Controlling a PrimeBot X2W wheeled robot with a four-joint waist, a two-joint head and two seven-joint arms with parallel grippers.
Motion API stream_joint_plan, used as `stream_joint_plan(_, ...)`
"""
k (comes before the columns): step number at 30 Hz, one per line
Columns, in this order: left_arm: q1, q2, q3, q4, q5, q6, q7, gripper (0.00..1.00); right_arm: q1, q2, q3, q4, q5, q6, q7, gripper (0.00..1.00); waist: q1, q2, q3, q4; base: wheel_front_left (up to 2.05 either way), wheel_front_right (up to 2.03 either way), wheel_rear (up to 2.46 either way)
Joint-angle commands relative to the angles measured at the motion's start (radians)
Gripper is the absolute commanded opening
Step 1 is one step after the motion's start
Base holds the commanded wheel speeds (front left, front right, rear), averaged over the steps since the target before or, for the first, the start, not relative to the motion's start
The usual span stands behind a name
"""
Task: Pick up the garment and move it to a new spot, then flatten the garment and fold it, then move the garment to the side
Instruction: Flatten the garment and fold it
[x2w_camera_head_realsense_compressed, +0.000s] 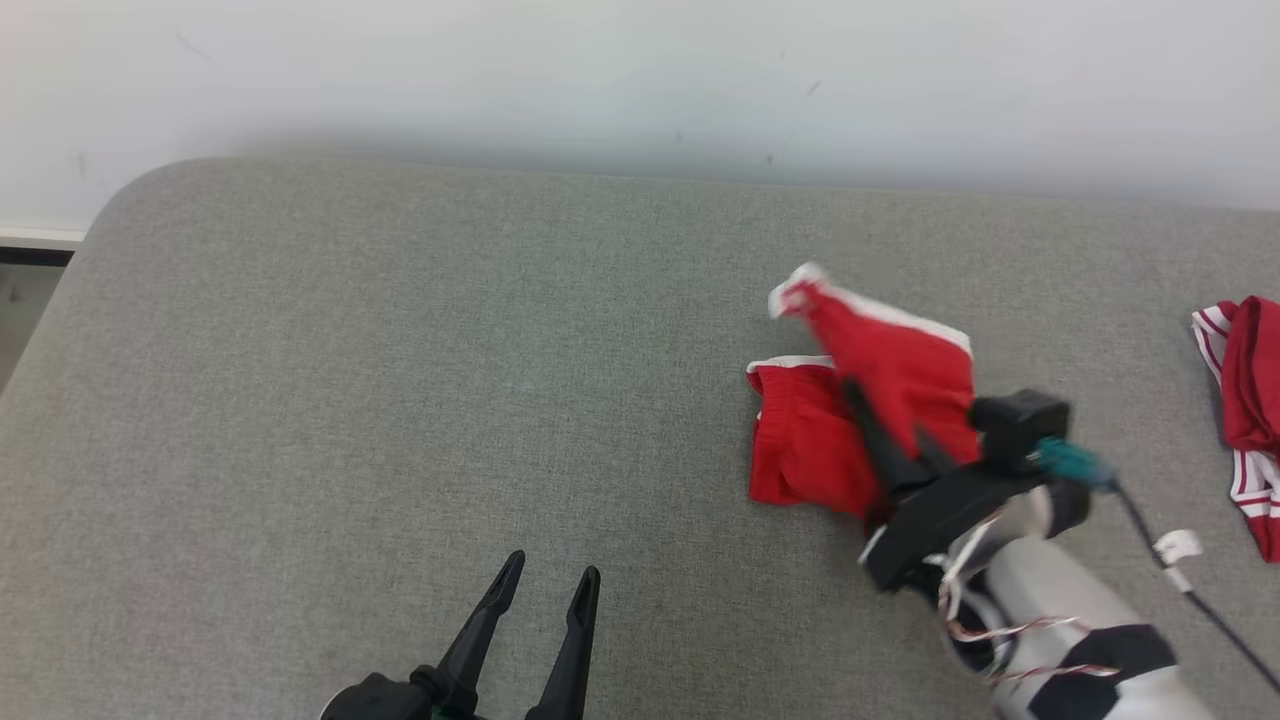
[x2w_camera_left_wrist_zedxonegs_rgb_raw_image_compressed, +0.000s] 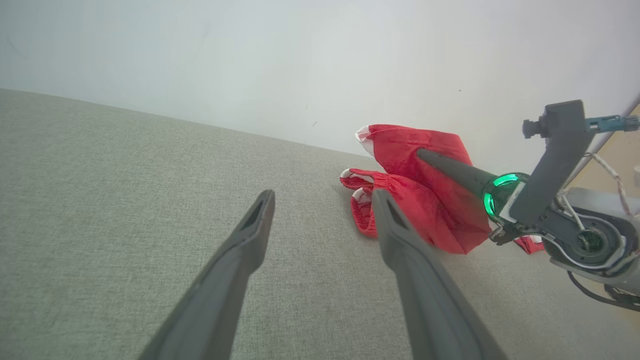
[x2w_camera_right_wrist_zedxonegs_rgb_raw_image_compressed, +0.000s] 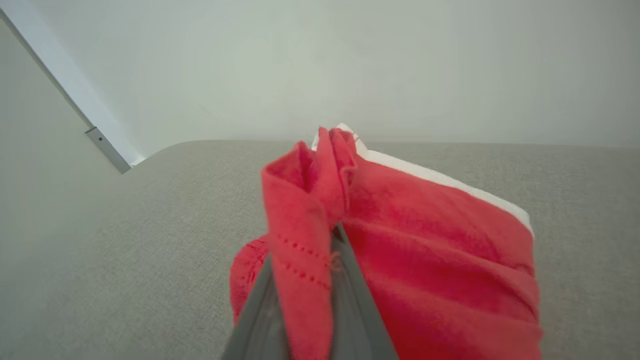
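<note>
Step in hand: the folding; the right gripper (x2w_camera_head_realsense_compressed: 868, 412) has its fingers pinched on a fold of the red shorts (x2w_camera_head_realsense_compressed: 800, 450), one part lifted, the rest trailing on the grey table (x2w_camera_head_realsense_compressed: 350, 400).
Where the shorts are: right of the middle, about midway between near and far.
Left gripper (x2w_camera_head_realsense_compressed: 545, 585): fingers spread, holding nothing, near edge, well apart.
Next move: probably lay the lifted part over the rest, then let go.
Nearby: another red-and-white garment (x2w_camera_head_realsense_compressed: 1245, 400) at the far right edge; nothing blocks the fold.
</note>
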Motion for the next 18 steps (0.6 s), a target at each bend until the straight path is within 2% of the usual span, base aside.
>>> stream_joint_plan(1, 0.011, -0.004, 0.002, -0.003, -0.002, 0.003, -0.003, 1.0, 0.005, 0.015, 0.022, 0.005, -0.009, -0.003, 0.003, 0.0, 0.0, 0.0, 0.002, -0.001, 0.0, 0.0, 0.0)
stream_joint_plan(4, 0.006, -0.006, 0.0, -0.003, -0.002, 0.002, -0.003, 1.0, 0.016, 0.046, 0.07, 0.014, -0.005, -0.003, 0.006, 0.03, 0.0, 0.0, 0.004, 0.0, 0.0, 0.0, 0.0)
stream_joint_plan(5, 0.005, -0.007, 0.0, -0.003, -0.003, 0.002, -0.003, 1.0, 0.019, 0.054, 0.084, 0.015, 0.001, -0.003, 0.004, 0.14, 0.0, 0.0, 0.004, 0.0, 0.0, 0.0, 0.0)
stream_joint_plan(6, 0.004, -0.008, 0.0, -0.003, -0.002, 0.001, -0.003, 1.0, 0.022, 0.06, 0.098, 0.016, 0.006, -0.003, 0.002, 0.5, 0.0, 0.0, 0.004, 0.001, 0.0, 0.0, 0.0)
stream_joint_plan(7, 0.004, -0.009, 0.001, -0.002, -0.002, 0.001, -0.003, 1.0, 0.027, 0.066, 0.109, 0.015, 0.01, -0.003, -0.002, 1.0, 0.0, 0.0, 0.003, 0.001, 0.0, 0.0, 0.0)
stream_joint_plan(11, 0.014, -0.013, 0.01, -0.004, 0.0, 0.001, -0.003, 1.0, 0.065, 0.087, 0.17, -0.024, 0.043, -0.003, -0.017, 1.0, 0.0, 0.0, -0.003, -0.003, 0.0, 0.0, 0.0)
stream_joint_plan(18, 0.028, -0.021, 0.025, -0.004, 0.007, 0.007, -0.003, 1.0, 0.14, 0.086, 0.237, -0.135, 0.076, -0.003, -0.039, 1.0, 0.0, 0.0, -0.021, -0.031, 0.0, 0.0, 0.0)
